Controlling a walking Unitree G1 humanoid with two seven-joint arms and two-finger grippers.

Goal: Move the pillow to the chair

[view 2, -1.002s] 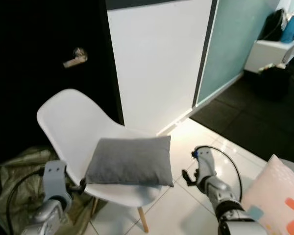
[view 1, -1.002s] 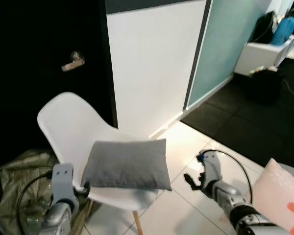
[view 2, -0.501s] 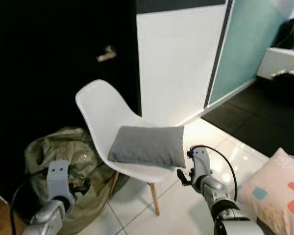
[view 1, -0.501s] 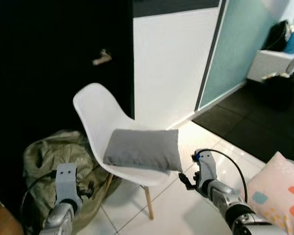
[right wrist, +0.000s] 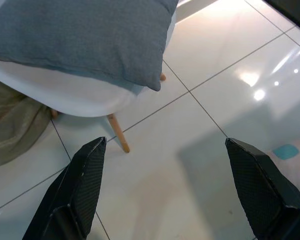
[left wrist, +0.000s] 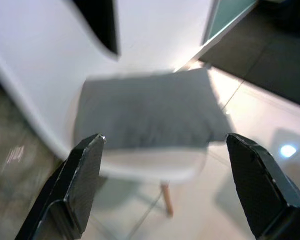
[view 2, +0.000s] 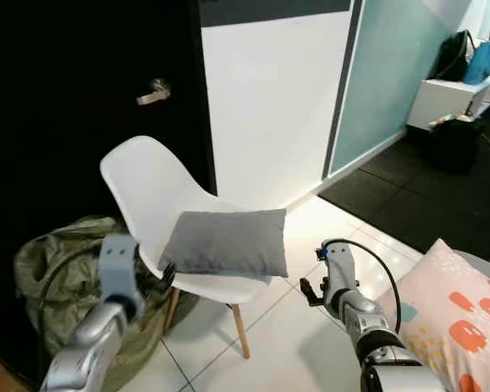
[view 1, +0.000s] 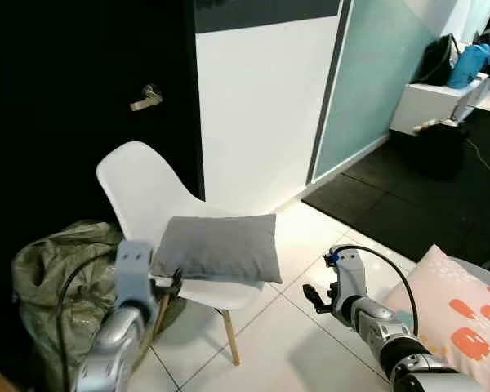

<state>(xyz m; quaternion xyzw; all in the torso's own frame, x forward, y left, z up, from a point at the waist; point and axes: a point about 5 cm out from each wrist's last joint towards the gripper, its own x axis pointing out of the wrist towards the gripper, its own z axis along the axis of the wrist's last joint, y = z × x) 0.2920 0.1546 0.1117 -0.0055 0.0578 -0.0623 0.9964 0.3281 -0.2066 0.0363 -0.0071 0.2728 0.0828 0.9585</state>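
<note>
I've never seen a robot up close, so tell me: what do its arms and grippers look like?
Both arms are silver metal segments with black joint rings. A thin black cable loops out along each forearm. The left gripper and right gripper each have two long, flat, tapering black fingers with a finely textured surface. A small blue spot marks the right wrist.

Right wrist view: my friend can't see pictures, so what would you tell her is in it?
A grey pillow lies on a white chair with wooden legs, one corner hanging over the seat's edge. The right gripper's two black fingers are spread wide over the shiny white tiled floor, holding nothing.
</note>
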